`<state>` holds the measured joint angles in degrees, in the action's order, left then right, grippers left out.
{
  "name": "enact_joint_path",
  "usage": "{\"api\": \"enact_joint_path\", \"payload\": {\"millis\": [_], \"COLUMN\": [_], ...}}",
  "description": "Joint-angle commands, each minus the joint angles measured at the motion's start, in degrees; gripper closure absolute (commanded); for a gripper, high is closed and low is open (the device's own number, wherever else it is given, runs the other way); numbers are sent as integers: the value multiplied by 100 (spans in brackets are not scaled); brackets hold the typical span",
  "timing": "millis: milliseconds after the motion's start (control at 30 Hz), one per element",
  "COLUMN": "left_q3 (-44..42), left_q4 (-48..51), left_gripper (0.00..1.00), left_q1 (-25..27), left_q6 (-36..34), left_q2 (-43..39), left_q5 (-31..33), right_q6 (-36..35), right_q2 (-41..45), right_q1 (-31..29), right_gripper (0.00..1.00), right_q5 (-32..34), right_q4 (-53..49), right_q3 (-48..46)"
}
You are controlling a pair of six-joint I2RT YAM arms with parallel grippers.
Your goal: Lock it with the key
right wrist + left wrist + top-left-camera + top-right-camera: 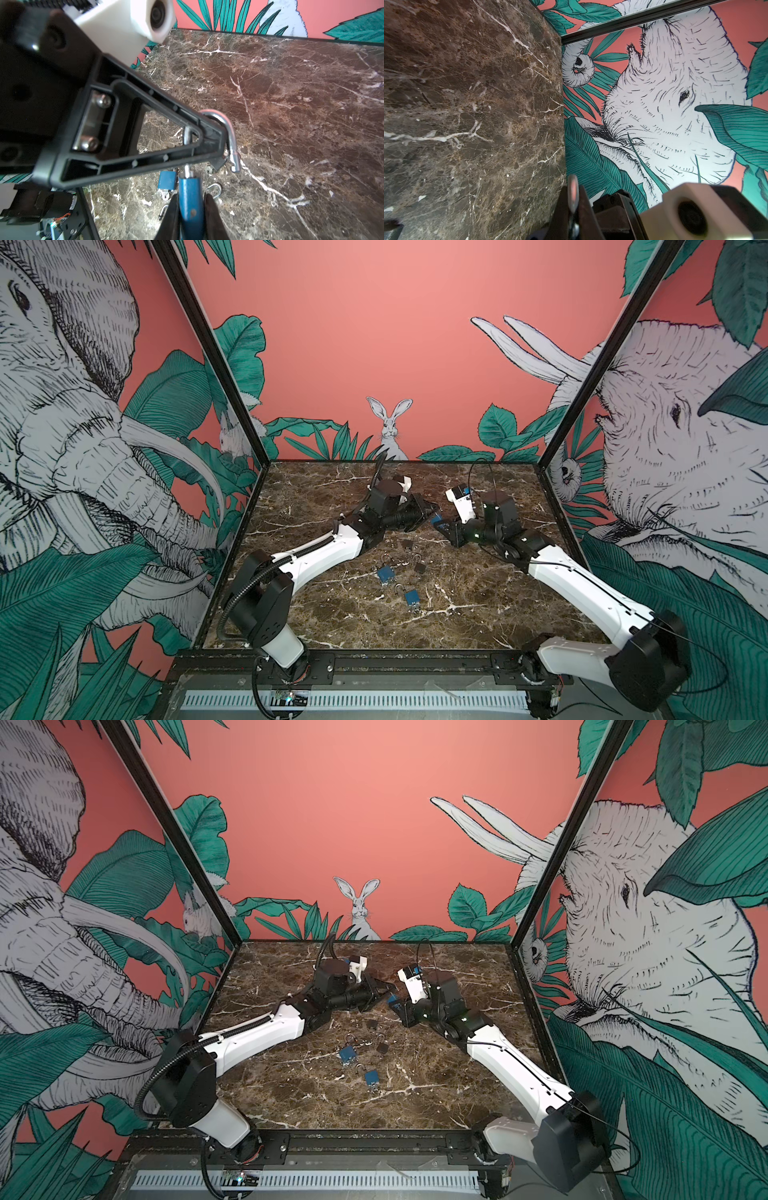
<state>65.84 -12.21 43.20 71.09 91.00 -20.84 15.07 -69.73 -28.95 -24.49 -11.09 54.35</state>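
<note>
My right gripper [190, 207] is shut on the body of a blue padlock [190, 199], held above the marble between the two arms [436, 520] [392, 999]. Its silver shackle [229, 135] is open, with the free end swung out to one side. My left gripper [573, 197] is shut on the bend of that shackle [573, 187], which pokes out edge-on past the fingertips. In the right wrist view the left finger [209, 135] covers part of the shackle. In both top views the gripper tips meet, left [428, 512] against right [442, 526]. Neither gripper holds a key.
Loose on the dark marble table [478, 605] lie two blue padlocks [385, 573] [412, 597] and two black ones [408, 545] [419, 568], nearer the front than the grippers. A small silver key head [165, 195] hangs from one blue padlock [167, 182]. Printed walls enclose three sides.
</note>
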Motion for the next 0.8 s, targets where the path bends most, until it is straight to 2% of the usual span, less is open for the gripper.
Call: {"api": "enact_joint_path", "payload": {"millis": [0,100,200,333,533,767], "left_q3": [-223,-393,-503,-529,-553,-1188], "left_q4": [-155,184,746,1187,1214,494], "left_gripper": [78,62,53,51,52,50], "left_q1": [-63,-156,-207,-213,-207,-207], "left_q6": [-231,-653,-1294,-2306,-3821,-4327], "left_q2": [-480,-803,-1218,-1602,-1858,-1966], "left_q5": [229,445,749,840,26,-544], "right_q6": [219,291,356,348,328,242], "right_q2": [419,715,985,1213,1272,996], "right_q1": [36,37,39,22,-65,-216], "right_gripper": [100,100,100,100,100,100], "right_q5": [94,-66,-222,-416,-729,-1052], "right_q4": [-80,-361,-618,-951,-1220,-1078], "right_q3": [-2,-77,-161,-227,-362,-580]}}
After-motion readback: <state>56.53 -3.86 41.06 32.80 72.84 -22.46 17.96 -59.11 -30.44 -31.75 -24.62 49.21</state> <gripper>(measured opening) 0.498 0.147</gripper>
